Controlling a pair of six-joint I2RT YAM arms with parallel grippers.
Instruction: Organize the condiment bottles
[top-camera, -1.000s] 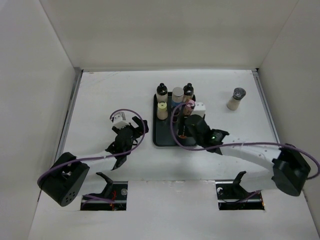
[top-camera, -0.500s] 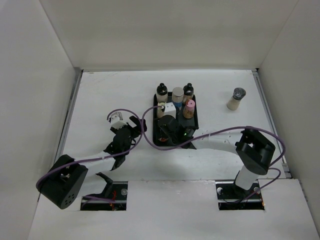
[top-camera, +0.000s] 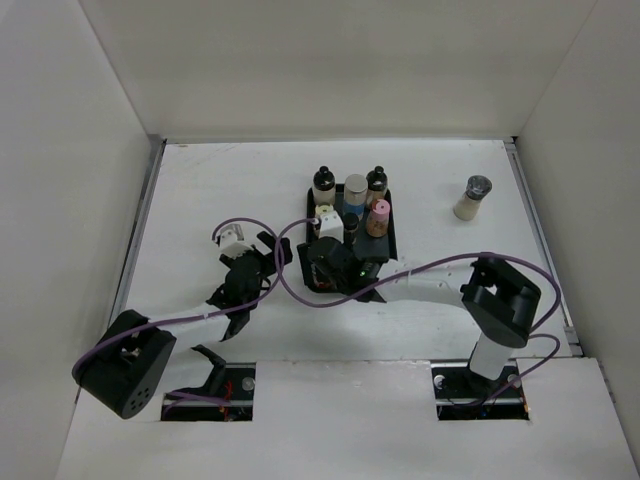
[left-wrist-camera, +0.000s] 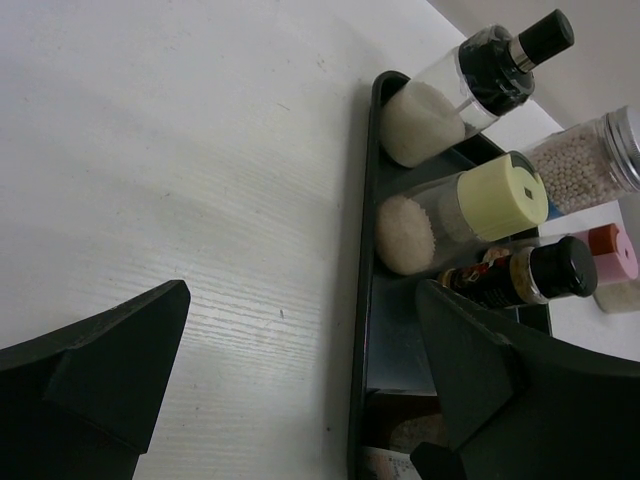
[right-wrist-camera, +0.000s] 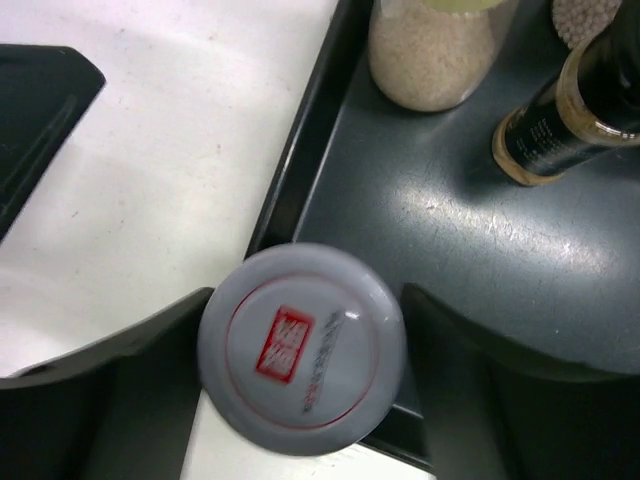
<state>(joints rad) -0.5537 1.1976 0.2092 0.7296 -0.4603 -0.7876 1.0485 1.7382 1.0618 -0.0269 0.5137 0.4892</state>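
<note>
White table (right-wrist-camera: 120, 200) below us: the grey-capped bottle (right-wrist-camera: 300, 340) stands upright, lower centre, between the jaws of our right gripper (right-wrist-camera: 303, 375); whether they clamp, we cannot tell.

Condiment bottles (top-camera: 355, 190) — eight: six standing in tray (right-wrist-camera: 480, 250), one grey-capped jar (right-wrist-camera: 300, 345) at tray rim, one shaker (top-camera: 471, 197) apart. Tray — one. Robot arms (top-camera: 430, 288) — two.
</note>
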